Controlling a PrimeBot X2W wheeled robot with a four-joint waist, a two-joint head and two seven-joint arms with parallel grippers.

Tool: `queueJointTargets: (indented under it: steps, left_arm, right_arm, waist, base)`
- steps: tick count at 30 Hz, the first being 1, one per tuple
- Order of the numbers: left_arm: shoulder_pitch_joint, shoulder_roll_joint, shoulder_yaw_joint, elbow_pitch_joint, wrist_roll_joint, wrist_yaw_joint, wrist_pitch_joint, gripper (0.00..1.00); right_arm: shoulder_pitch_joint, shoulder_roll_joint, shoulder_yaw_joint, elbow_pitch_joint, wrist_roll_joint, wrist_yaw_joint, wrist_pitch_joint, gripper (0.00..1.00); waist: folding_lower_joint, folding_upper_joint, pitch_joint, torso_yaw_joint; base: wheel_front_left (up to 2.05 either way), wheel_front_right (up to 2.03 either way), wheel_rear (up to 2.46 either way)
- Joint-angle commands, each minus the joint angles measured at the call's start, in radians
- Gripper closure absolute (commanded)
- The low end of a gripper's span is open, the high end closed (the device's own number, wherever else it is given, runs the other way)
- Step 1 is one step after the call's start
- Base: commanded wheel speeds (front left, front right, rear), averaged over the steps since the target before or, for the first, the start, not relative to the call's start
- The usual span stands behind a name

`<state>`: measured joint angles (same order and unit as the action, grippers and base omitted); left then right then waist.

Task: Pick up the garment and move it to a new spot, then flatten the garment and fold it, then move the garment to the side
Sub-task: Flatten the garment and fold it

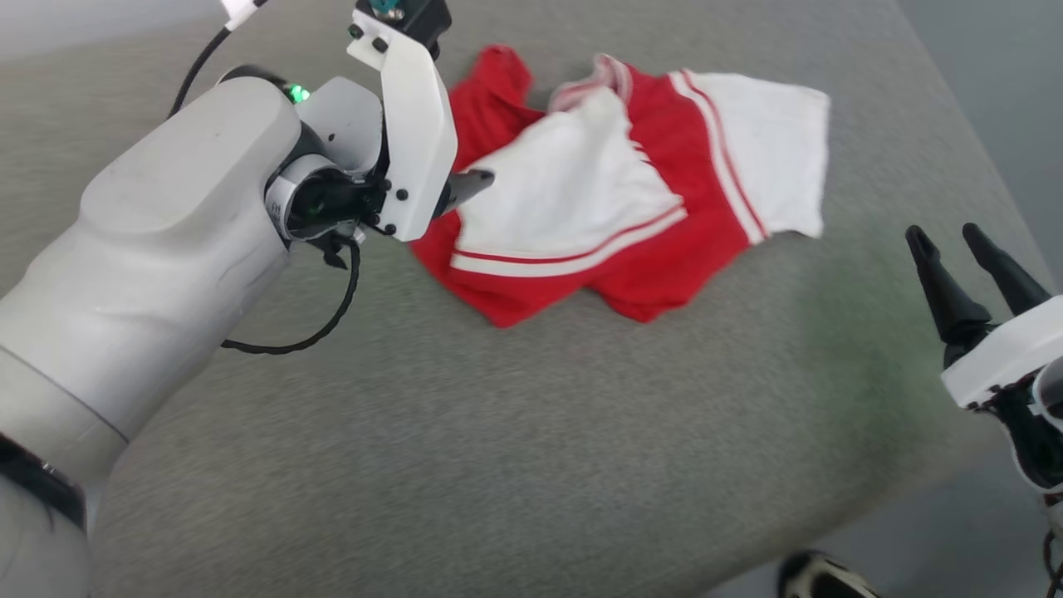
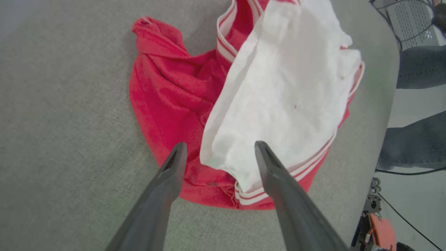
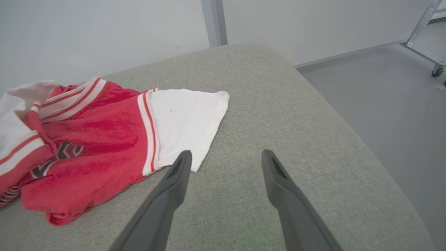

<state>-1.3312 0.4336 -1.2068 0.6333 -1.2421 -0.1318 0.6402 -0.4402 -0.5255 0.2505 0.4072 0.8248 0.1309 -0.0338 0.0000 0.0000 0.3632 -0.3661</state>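
A crumpled soft red-and-white shirt [image 1: 689,216] with striped trim lies on the grey fabric surface [image 1: 498,432]. The left gripper [image 2: 220,144] fingers are spread wide astride a white fold. The right gripper [image 1: 942,232] fingers are also wide apart. Neither holds anything.

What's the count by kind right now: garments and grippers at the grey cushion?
garment: 1, crumpled on the grey cushion
grippers: 2, left gripper and right gripper, both open and empty
total: 3
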Motion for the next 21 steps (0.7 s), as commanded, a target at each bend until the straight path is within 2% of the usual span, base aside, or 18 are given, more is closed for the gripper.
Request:
queueJointTargets:
  steps: [1,4,8,9,10,11,12,16,21]
  left_arm:
    - [-0.012,-0.005,-0.007,0.010,-0.012,0.002,0.020,0.00]
    - [-0.029,-0.013,-0.021,0.039,-0.065,0.002,0.089,0.00]
    - [-0.033,-0.018,-0.033,0.038,-0.104,0.002,0.118,0.00]
    - [-0.033,-0.014,-0.035,0.030,-0.108,0.002,0.112,0.15]
    - [-0.030,-0.010,-0.036,0.030,-0.117,0.002,0.107,0.55]
    - [-0.030,-0.010,-0.039,0.027,-0.121,0.002,0.106,0.65]
    - [-0.032,-0.009,-0.043,0.026,-0.120,0.002,0.103,0.99]
    - [-0.031,-0.012,-0.053,0.007,-0.117,0.002,0.081,1.00]
    - [-0.042,0.005,-0.034,-0.005,-0.151,0.002,-0.028,1.00]
  right_arm:
    - [0.010,0.011,-0.004,-0.004,-0.005,0.000,0.005,0.00]
    - [0.022,0.028,-0.014,-0.007,-0.020,0.000,0.004,0.00]
    - [0.036,0.045,-0.025,-0.011,-0.039,0.000,0.011,0.00]
    - [0.038,0.049,-0.026,-0.015,-0.040,0.000,0.014,0.00]
    - [0.037,0.052,-0.028,-0.020,-0.043,0.000,0.016,0.00]
    - [0.037,0.052,-0.031,-0.025,-0.049,0.000,0.021,0.00]
    - [0.037,0.052,-0.033,-0.028,-0.052,0.000,0.024,0.00]
    - [0.036,0.059,-0.043,-0.048,-0.067,0.000,0.039,0.00]
    - [0.060,0.049,-0.073,-0.081,-0.088,0.000,0.054,0.00]
  waist:
    - [0.0000,0.0000,0.051,-0.063]
    - [0.0000,0.0000,0.054,-0.080]
    - [0.0000,0.0000,0.049,-0.089]
    - [0.0000,0.0000,0.047,-0.090]
    - [0.0000,0.0000,0.045,-0.090]
    - [0.0000,0.0000,0.044,-0.090]
    - [0.0000,0.0000,0.041,-0.088]
    - [0.0000,0.0000,0.037,-0.072]
    - [0.0000,0.0000,0.018,-0.006]
  base:
    - [0.00,0.00,0.00]
    - [0.00,0.00,0.00]
    - [0.00,0.00,0.00]
    - [0.00,0.00,0.00]
    - [0.00,0.00,0.00]
    - [0.00,0.00,0.00]
    - [0.00,0.00,0.00]
    - [0.00,0.00,0.00]
    - [0.00,0.00,0.00]
